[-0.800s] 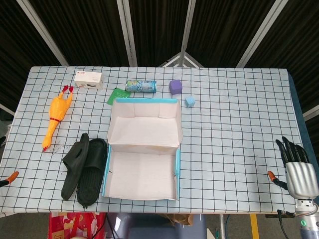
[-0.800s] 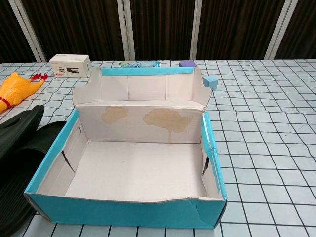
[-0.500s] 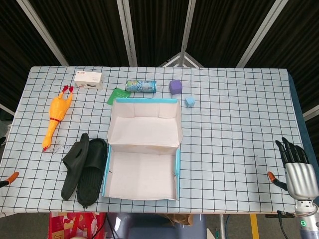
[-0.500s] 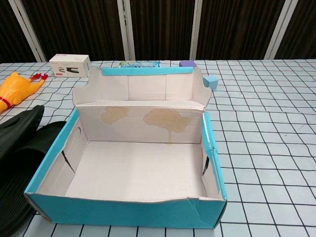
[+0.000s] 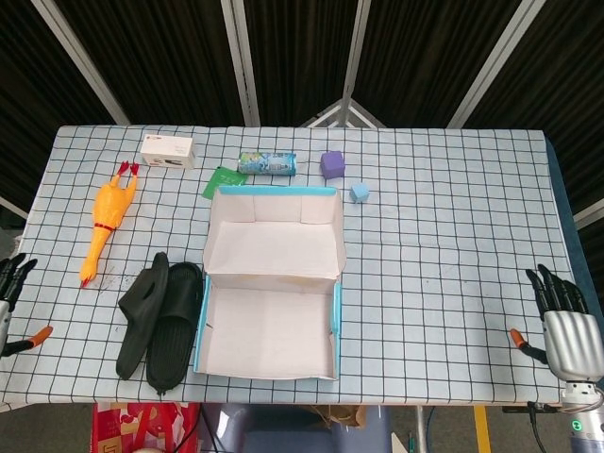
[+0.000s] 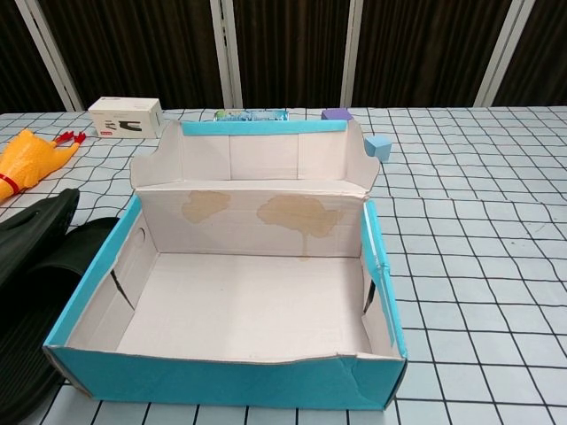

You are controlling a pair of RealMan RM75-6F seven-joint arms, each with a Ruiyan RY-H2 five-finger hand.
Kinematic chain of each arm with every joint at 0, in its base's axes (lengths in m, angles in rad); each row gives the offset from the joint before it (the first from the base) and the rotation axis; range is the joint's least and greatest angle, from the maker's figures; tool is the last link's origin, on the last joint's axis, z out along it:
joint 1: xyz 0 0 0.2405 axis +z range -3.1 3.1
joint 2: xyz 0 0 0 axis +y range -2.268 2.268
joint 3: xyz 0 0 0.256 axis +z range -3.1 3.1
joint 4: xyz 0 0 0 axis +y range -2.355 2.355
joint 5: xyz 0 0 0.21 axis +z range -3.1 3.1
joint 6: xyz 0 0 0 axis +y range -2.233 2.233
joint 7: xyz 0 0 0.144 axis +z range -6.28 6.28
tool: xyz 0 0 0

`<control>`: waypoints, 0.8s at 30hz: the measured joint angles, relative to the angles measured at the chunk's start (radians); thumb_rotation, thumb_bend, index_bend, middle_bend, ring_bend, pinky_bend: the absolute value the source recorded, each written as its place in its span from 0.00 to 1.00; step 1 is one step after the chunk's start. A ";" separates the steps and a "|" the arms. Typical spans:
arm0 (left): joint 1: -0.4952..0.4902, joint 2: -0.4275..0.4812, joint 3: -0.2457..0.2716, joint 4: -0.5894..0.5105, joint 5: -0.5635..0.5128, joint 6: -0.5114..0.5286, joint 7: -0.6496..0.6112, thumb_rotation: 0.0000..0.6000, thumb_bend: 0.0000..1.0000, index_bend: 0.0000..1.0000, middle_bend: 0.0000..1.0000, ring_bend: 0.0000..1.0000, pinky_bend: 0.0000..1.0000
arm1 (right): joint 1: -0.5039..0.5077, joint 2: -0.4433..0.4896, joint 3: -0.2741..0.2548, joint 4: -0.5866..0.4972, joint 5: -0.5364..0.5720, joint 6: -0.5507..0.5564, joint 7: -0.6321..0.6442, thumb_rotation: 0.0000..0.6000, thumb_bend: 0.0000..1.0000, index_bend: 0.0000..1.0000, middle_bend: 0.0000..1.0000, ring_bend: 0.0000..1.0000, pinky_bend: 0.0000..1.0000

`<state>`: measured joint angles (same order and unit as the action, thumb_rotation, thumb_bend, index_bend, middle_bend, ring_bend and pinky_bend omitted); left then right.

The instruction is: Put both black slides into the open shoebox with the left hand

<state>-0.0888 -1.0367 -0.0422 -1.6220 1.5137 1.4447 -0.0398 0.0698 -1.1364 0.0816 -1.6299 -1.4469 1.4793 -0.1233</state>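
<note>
Peeking in: left robot hand [image 5: 9, 288], frame-cropped.

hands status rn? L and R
Left hand: open, fingers apart, holding nothing, at the table's left edge.
Right hand: open, fingers apart, holding nothing, at the table's right edge.

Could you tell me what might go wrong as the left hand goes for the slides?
The slides lie overlapped, right against the shoebox wall, so grasping one could drag the other or push the box. The rubber chicken lies near the left hand and could be knocked on the approach. The box's front corner looks torn, so a bump might shift or crush it.
</note>
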 measured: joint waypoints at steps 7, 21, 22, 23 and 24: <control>-0.102 0.050 0.021 0.037 0.048 -0.172 -0.170 1.00 0.18 0.03 0.02 0.00 0.00 | 0.006 0.005 -0.003 -0.019 0.014 -0.023 -0.018 1.00 0.25 0.00 0.03 0.10 0.11; -0.276 0.042 0.075 0.209 0.173 -0.346 -0.789 1.00 0.18 0.05 0.09 0.00 0.00 | 0.010 0.004 0.003 -0.033 0.051 -0.041 -0.045 1.00 0.25 0.00 0.03 0.10 0.11; -0.293 0.033 0.084 0.241 0.193 -0.349 -0.867 1.00 0.18 0.06 0.09 0.00 0.00 | 0.011 0.004 0.004 -0.034 0.057 -0.043 -0.048 1.00 0.25 0.00 0.03 0.10 0.11; -0.305 0.024 0.090 0.272 0.206 -0.351 -0.921 1.00 0.18 0.06 0.09 0.00 0.00 | 0.011 0.004 0.005 -0.035 0.062 -0.044 -0.050 1.00 0.25 0.00 0.03 0.10 0.11; -0.317 0.014 0.096 0.305 0.220 -0.354 -0.970 1.00 0.18 0.06 0.09 0.00 0.00 | 0.011 0.004 0.006 -0.037 0.067 -0.046 -0.052 1.00 0.25 0.00 0.03 0.10 0.11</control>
<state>-0.4060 -1.0222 0.0543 -1.3168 1.7333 1.0908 -1.0094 0.0805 -1.1323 0.0880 -1.6667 -1.3796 1.4332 -0.1754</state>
